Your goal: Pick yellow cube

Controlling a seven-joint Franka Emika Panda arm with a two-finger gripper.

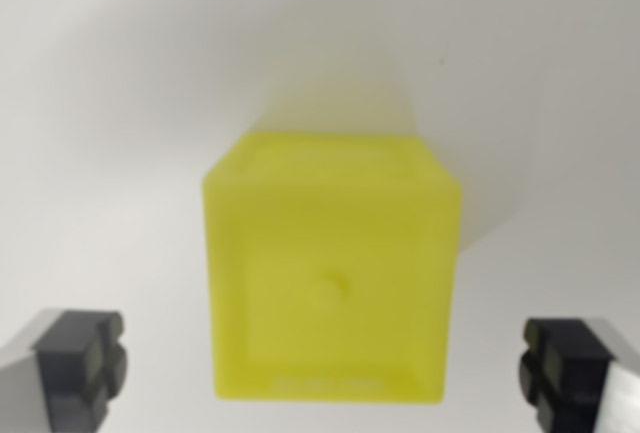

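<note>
Bright, even light washes the white table [120, 103] almost featureless. The yellow cube [330, 268] looks soft and slightly blurred, with a faint shadow spreading above and right of it.

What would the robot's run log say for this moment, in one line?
phase: pre-grasp | yellow cube: on white surface, between fingers | gripper: open, no contact | grasp: not yet done
</note>
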